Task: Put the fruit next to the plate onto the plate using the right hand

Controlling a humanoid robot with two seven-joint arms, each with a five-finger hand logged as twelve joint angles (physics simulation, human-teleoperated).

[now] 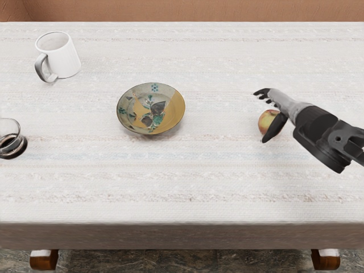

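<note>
Apple off plate — right hand around, spread

Bright, even, diffuse light; soft faint shadows, sharp render, no glare.

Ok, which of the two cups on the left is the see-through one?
The glass at the left edge, partly cut off, dark inside. The white mug farther back is opaque and has a handle.

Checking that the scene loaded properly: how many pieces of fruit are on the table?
1: an apple on the table, right of the plate, partly behind the right robot hand. No other fruit shows; none seems hidden.
</note>
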